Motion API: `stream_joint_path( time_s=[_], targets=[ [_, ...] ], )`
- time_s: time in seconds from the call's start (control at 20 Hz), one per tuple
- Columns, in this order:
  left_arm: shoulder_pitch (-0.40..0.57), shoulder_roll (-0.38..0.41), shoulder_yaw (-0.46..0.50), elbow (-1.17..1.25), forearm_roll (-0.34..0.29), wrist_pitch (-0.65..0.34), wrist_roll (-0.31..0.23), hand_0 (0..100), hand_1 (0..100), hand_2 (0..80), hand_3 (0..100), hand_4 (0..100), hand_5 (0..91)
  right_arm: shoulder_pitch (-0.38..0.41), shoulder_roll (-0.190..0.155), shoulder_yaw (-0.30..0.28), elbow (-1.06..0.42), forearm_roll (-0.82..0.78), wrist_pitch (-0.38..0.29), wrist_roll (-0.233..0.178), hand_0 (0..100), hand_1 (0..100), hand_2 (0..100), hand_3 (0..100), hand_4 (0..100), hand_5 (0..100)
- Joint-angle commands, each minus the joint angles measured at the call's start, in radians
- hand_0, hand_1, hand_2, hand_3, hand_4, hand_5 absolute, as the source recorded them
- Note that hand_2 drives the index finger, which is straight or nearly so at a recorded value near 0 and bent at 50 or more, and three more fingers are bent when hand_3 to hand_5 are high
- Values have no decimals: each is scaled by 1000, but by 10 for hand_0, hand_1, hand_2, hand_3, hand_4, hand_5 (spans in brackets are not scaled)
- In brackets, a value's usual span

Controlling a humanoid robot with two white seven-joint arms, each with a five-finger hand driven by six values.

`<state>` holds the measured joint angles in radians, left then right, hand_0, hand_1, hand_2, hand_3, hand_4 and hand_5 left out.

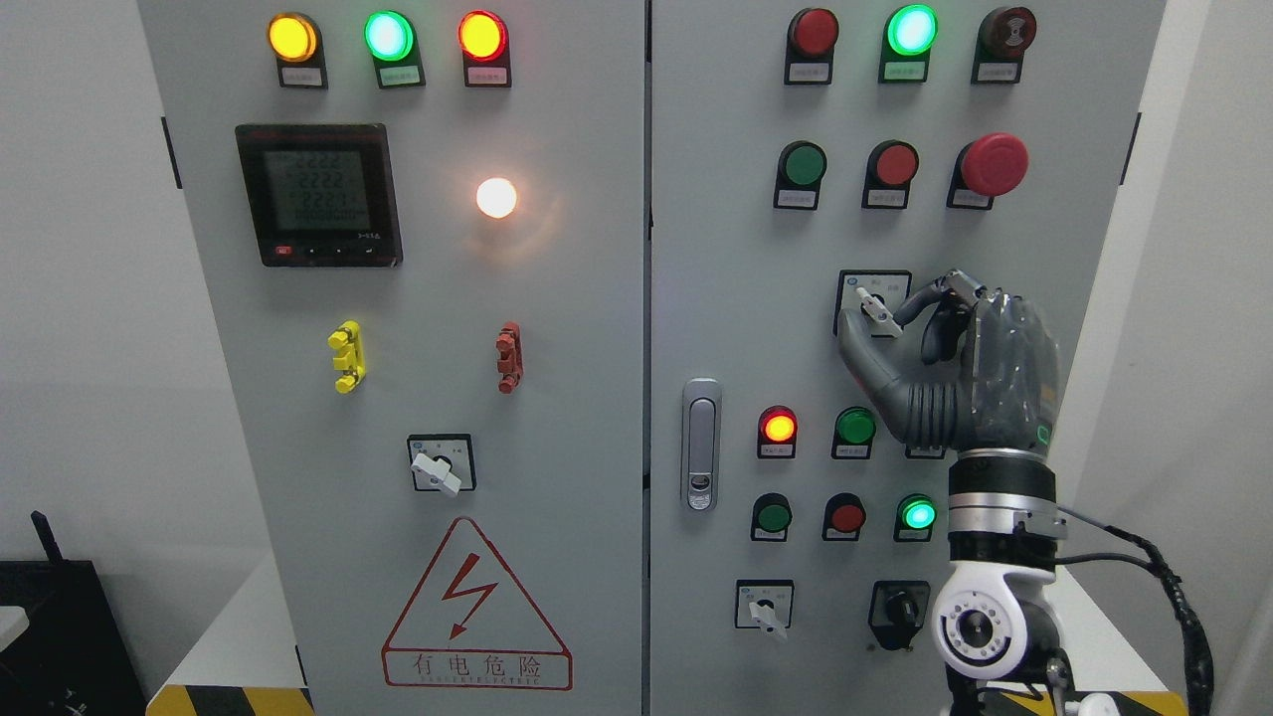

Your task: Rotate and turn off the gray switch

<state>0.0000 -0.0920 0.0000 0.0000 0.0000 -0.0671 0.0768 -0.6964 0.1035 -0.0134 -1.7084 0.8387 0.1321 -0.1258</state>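
The gray switch (875,306) is a small pale rotary knob on a square plate, mid-right on the right cabinet door (716,298). Its handle is tilted, top end toward the upper left. My right hand (879,320) rises from the lower right, palm toward the panel. Its thumb (853,346) presses on the knob's left side and its index finger (917,300) curls onto the right side, so the knob is pinched between them. The other fingers are curled behind. My left arm does not show.
A similar gray knob (438,467) sits on the left door and another (766,609) at the lower right, next to a black selector (898,607). A red mushroom stop button (993,164) lies above my hand. Lit indicator buttons (778,428) and a door latch (701,445) lie to its left.
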Motion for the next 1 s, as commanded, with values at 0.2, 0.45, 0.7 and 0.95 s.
stream_joint_path(
  time_s=[0.2,0.45,0.7,0.95],
  targets=[
    [-9,0,8,-26,18,0,3,120,389,0,0,0,0,-8,-1,-20,3,0,14,5,166,483,666,982,980,1000],
    [-9,0,8,-26,20,0,3,120,389,0,0,0,0,-8,-1,-20,3,2,21,5,176,484,668,984,979,1000],
    [-9,0,8,-26,18,0,3,120,389,0,0,0,0,-12,-1,-20,3,2,26,5,220,489,670,986,979,1000],
    [-9,0,8,-26,20,0,3,120,389,0,0,0,0,-14,-1,-17,3,2,26,5,315,500,671,987,979,1000]
  ],
)
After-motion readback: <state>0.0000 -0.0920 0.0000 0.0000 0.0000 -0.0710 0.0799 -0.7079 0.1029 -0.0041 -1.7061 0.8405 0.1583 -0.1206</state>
